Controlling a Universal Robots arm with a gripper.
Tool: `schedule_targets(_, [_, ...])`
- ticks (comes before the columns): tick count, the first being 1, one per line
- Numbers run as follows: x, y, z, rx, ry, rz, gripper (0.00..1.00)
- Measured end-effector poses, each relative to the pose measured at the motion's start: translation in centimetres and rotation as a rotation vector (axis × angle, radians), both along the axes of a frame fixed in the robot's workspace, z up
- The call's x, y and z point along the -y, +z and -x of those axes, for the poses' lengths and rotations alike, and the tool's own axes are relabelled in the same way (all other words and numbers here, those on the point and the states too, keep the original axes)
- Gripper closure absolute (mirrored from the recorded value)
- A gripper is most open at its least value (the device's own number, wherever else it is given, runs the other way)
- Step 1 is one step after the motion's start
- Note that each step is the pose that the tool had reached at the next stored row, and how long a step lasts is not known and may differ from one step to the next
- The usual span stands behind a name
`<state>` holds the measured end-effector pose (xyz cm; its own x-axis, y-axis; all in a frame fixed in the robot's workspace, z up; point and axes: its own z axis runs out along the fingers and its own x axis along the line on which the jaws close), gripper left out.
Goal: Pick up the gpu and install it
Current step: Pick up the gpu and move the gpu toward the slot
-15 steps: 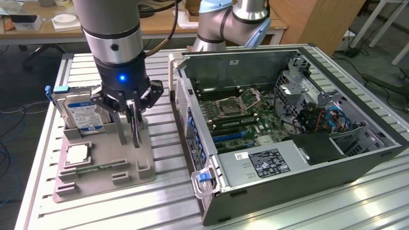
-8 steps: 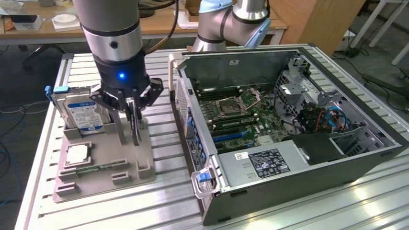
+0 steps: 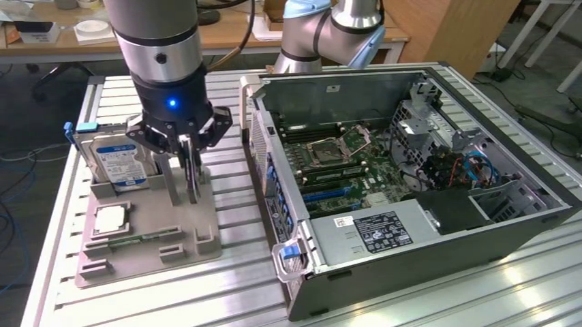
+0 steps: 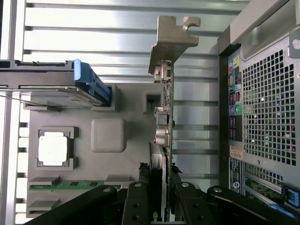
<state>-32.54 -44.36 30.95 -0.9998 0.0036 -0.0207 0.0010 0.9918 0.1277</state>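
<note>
The gpu [image 3: 192,178] stands on edge at the grey holder tray [image 3: 187,240], a thin card with its silvery bracket [image 4: 172,40] at one end. My gripper [image 3: 189,158] comes down from above and is shut on the card's upper edge, one finger [image 4: 138,202] on each face. In the wrist view the gpu [image 4: 167,136] runs straight out from between the fingers. Its lower edge is at the tray's slot; I cannot tell whether it has lifted clear of it.
The open computer case [image 3: 509,225] lies to the exterior view's right of the tray, motherboard [image 3: 339,158] exposed. In the tray stand a hard drive [image 3: 118,162], a processor [image 3: 111,219] and a memory stick [image 3: 141,238]. All rest on a slatted metal table [image 3: 227,286].
</note>
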Motion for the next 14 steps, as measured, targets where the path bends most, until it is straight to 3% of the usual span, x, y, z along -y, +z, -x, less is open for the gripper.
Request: schedule_targets(14, [0.00, 0.91, 0.00, 0.0000, 0.000, -0.0139, 0.73])
